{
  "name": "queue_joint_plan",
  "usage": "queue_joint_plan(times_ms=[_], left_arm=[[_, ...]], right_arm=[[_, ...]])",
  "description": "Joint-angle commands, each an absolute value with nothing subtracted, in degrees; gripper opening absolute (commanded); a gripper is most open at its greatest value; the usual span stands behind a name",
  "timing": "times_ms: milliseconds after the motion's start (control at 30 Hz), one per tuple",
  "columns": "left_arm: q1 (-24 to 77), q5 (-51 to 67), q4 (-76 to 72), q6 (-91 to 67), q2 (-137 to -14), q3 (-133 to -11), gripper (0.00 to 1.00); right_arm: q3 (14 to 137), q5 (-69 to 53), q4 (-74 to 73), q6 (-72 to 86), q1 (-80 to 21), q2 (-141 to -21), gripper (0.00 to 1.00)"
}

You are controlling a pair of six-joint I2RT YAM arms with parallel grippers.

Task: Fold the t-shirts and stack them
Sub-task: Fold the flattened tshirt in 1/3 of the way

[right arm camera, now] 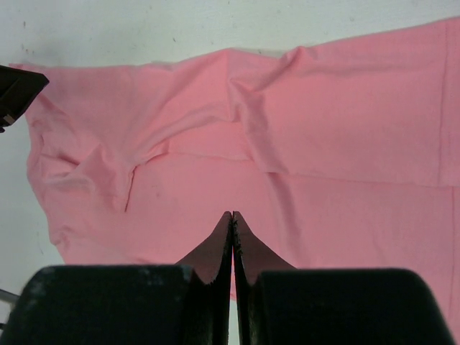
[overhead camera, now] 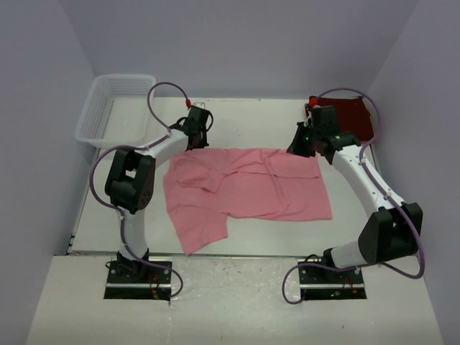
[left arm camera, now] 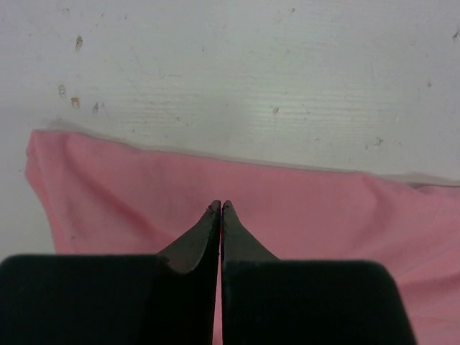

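Pink shirt (overhead camera: 248, 188) spread out, left pincer (left arm camera: 221, 205) and right pincer (right arm camera: 232, 214) both squeezed together at its far corners, dark red shirt (overhead camera: 353, 115) far right.

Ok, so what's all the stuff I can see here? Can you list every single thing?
table: one, white, under everything
pink t-shirt: one, light pink, rumpled across the middle
maroon t-shirt: one, dark red, far right corner
basket: one, white lattice, far left corner
left arm: one, white and black, near left
right arm: one, white and black, near right
left gripper: one, black, shut, tips over the pink t-shirt's far left edge
right gripper: one, black, shut, tips over its far right part
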State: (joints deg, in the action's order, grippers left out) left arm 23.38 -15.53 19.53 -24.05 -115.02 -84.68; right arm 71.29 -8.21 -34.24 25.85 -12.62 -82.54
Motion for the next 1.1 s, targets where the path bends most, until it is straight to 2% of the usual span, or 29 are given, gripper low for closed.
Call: queue_joint_plan(times_ms=[0,200,567,1067], left_arm=[[22.9,-19.5,22.4,-26.7,-111.4,-84.2,0.00],[22.2,-23.6,27.6,-28.8,-112.4,-84.4,0.00],[19.7,-24.9,28.2,-29.4,-113.6,-82.4,0.00],[14.7,-21.6,28.2,-30.7,-118.7,-79.8,0.00]], right_arm=[[73.4,-9.3,-34.2,24.7,-13.1,-82.2,0.00],[73.4,-9.6,-34.3,24.5,-13.4,-81.9,0.00],[73.0,-9.3,-34.4,24.3,-13.7,-81.9,0.00],[73.0,-9.1,-34.3,24.5,-13.8,-81.6,0.00]])
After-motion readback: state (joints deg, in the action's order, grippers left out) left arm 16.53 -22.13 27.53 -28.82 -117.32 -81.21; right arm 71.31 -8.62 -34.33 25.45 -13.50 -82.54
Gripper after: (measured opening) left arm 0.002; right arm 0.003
